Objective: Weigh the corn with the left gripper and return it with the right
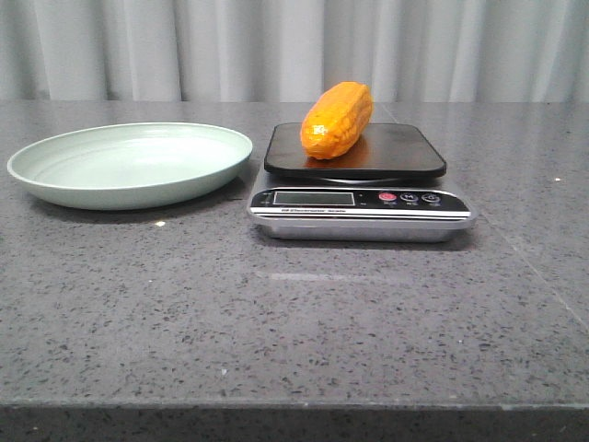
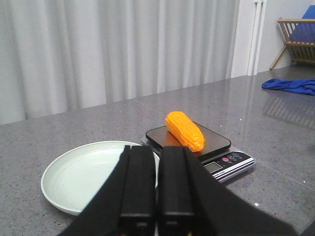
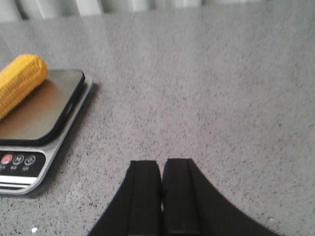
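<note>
Corn (image 1: 337, 121) lay on the scale (image 1: 361, 203), weighing in hand; both pincers, left (image 2: 157, 189) and right (image 3: 162, 196), were pressed together and empty, so the right seemingly needed to spread and reach it

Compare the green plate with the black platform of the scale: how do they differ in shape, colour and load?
The plate is round with a raised rim; the scale platform is a flat, rounded square. The plate is pale green, the platform glossy black. The plate holds nothing, while the platform carries the corn. Both sit on the grey table.

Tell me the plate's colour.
Pale mint green plate, clearest in the front view.
</note>
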Controlling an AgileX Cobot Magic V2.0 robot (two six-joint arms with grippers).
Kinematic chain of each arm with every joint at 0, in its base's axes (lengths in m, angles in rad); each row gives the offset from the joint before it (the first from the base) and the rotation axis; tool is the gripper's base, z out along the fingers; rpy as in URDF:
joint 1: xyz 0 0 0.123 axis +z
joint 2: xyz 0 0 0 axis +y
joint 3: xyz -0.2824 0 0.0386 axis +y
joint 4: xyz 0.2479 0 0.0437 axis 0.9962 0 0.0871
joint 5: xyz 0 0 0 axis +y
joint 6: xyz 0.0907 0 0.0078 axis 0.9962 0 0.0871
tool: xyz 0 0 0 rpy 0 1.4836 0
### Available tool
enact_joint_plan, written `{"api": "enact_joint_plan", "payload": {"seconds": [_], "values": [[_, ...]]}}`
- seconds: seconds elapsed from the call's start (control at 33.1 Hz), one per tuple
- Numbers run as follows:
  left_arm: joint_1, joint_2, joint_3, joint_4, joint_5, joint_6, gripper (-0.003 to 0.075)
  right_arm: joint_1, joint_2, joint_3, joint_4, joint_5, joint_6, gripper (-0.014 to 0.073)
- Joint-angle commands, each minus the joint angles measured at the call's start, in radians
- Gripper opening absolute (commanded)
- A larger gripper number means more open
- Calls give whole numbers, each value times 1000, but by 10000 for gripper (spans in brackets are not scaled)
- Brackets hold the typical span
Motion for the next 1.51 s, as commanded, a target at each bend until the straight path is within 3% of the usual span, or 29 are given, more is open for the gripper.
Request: {"api": "enact_joint_plan", "payload": {"seconds": [0.0, 0.15, 0.33, 0.45, 0.79, 0.97, 1.18, 1.36, 1.48], "values": [[-6, 12, -23, 6, -85, 1, 127, -3, 36, -39, 22, -84, 1, 160], [-6, 12, -23, 6, -85, 1, 127, -3, 64, -55, 74, -117, 7, 202], [-6, 12, -23, 6, -85, 1, 127, 12, 160, -143, 89, -30, 7, 487], [-6, 12, -23, 6, -85, 1, 127, 81, 241, -221, 128, -3, 7, 590], [-6, 12, -23, 6, -85, 1, 127, 408, 542, -498, 137, 3, 15, 593], [-6, 12, -23, 6, -85, 1, 127, 465, 771, -751, 124, 135, 101, 593], [-6, 12, -23, 6, -85, 1, 127, 496, 1014, -1060, -49, 374, 343, 593], [-6, 12, -23, 6, -85, 1, 127, 608, 1195, -1271, -392, 598, 621, 593], [-6, 12, -23, 6, -85, 1, 127, 635, 1289, -1338, -433, 687, 721, 593]]}}
